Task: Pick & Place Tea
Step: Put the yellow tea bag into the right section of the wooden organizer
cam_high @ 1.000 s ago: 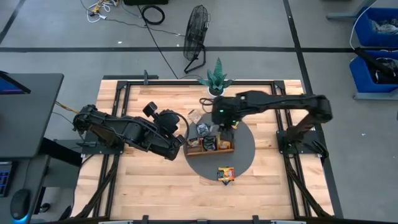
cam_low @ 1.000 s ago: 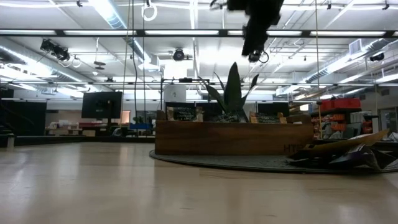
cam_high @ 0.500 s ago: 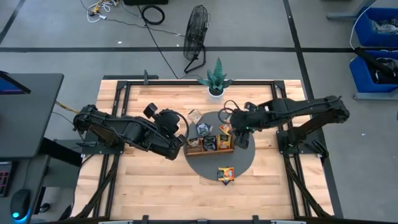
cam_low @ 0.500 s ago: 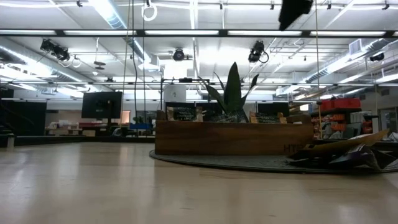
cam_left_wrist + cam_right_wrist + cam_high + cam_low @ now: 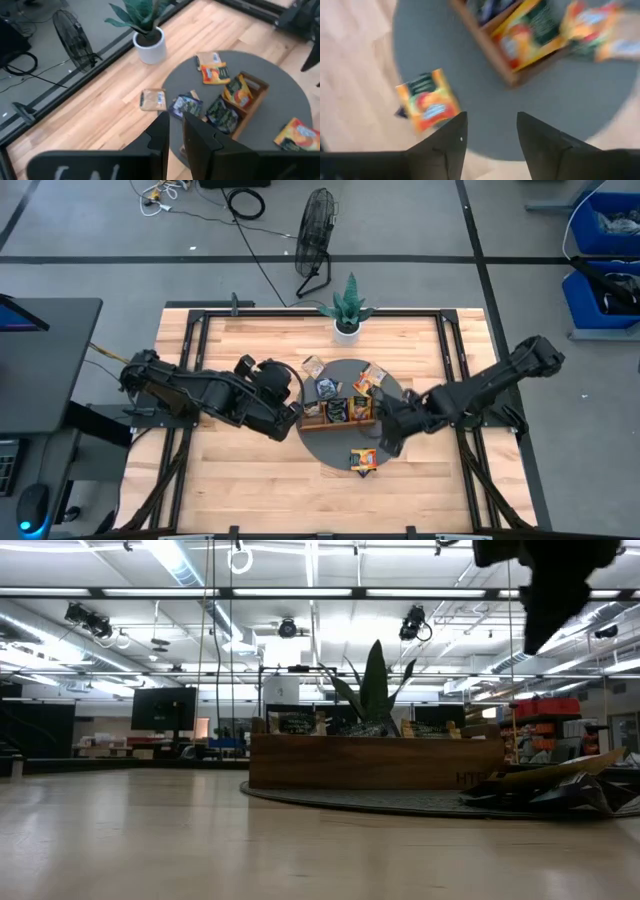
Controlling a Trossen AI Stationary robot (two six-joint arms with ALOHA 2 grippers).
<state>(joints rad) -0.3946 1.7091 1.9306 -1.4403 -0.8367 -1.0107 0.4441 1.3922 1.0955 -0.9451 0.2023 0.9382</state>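
1. Right end effector is hanging over the near-right part of the round grey mat, fingers spread apart with nothing between them. Through the gap you can see bare mat.
2. Just beside it, an orange-yellow sachet lies flat on the mat's front edge, with what looks like a darker one peeking out underneath. The right wrist view shows the same one.
3. The wooden tray sits mid-mat with sachets standing in its compartments; the end compartment toward the right arm holds an orange-yellow one, and the middle one holds a dark one and the left one a tan-brown one.
4. More tea is loose behind the tray: a couple of orange sachets on the mat, a bluish one on the mat, and a pale one at the mat's edge on the wooden counter.
5. Left end effector waits by the tray's left end, fingers nearly pressed together, gripping nothing.
6. Potted plant at the far edge of the counter.
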